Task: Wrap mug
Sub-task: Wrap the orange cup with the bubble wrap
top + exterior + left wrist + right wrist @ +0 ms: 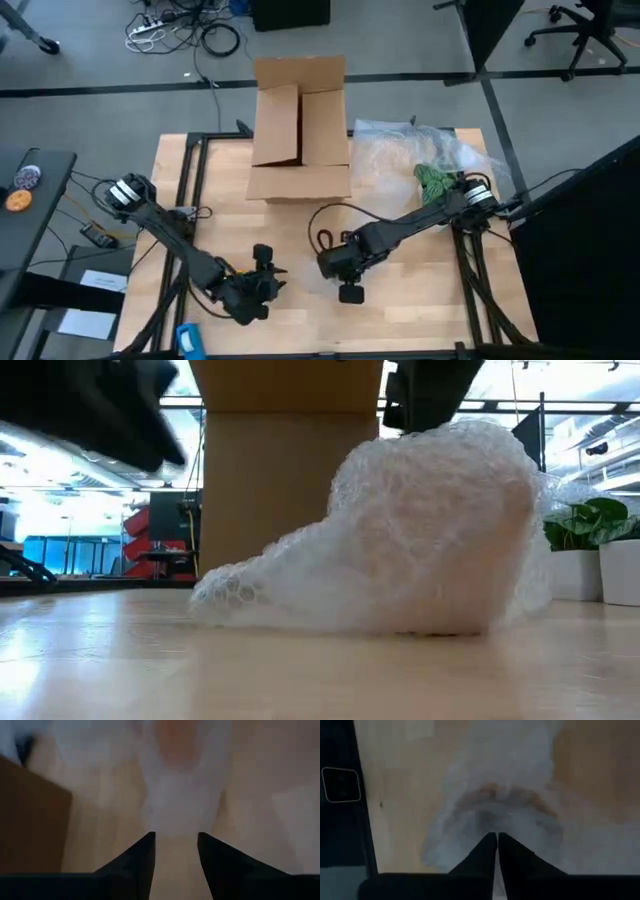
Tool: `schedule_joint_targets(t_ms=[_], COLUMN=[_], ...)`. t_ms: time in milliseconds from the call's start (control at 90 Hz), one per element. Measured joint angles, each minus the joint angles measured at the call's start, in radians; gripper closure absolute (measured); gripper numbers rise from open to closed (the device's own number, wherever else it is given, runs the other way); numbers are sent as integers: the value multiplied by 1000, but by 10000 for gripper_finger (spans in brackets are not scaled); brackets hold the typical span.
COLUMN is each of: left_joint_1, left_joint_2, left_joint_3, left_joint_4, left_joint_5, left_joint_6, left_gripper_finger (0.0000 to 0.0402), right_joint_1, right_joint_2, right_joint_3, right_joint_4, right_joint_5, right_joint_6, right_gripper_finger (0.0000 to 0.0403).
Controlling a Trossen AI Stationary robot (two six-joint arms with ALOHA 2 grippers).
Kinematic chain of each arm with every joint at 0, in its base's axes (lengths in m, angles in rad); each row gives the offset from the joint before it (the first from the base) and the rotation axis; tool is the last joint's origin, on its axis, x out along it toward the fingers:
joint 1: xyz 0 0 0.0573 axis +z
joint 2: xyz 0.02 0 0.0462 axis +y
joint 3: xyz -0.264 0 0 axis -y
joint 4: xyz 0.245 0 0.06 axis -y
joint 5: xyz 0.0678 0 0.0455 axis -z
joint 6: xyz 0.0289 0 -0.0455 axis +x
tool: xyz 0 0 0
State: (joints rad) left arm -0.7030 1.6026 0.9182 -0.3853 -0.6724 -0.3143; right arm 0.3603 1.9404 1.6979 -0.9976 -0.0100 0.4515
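Note:
A bundle of bubble wrap (400, 540) lies on the wooden table (420, 300) between my two grippers. The mug is inside it and shows only as an orange tint through the wrap (490, 792), also faintly in the left wrist view (175, 740). My right gripper (497, 836) stands over the bundle's high end, its fingers shut. To the bundle's left, my left gripper (176, 840) is open and points at the wrap, with nothing between its fingers. My right gripper comes at the bubble wrap from above, pointing down, its fingers closed together at the top of the bundle (450, 432). The fingers themselves hide the place of contact. The bundle rises to a peak under them, and its lower part rests on the table.
An open cardboard box (300, 130) stands at the table's far side, behind the bundle. A crinkly clear plastic sheet (400, 150) and a green thing (435, 180) lie at the far right. A blue object (190, 340) sits at the near left edge.

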Motion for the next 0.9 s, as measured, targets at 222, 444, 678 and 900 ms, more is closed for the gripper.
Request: schedule_joint_targets(t_ms=[222,444,678,900], left_joint_1=[127,188,181,183], left_joint_2=[85,220,237,237], left_joint_3=[-205,-270,-188,-104], left_joint_4=[447,955,1053,1119], left_joint_5=[177,310,335,276], left_joint_6=[36,163,282,398], left_gripper_finger=[269,269,269,269], right_joint_1=[-1,-16,-18,-17], right_joint_2=[81,180,192,191], right_joint_3=[1,6,7,6], right_joint_4=[12,19,16,18], right_joint_5=[-21,-104,-110,-105], right_joint_6=[-17,-65,-87,-90], right_gripper_finger=[402,403,403,403])
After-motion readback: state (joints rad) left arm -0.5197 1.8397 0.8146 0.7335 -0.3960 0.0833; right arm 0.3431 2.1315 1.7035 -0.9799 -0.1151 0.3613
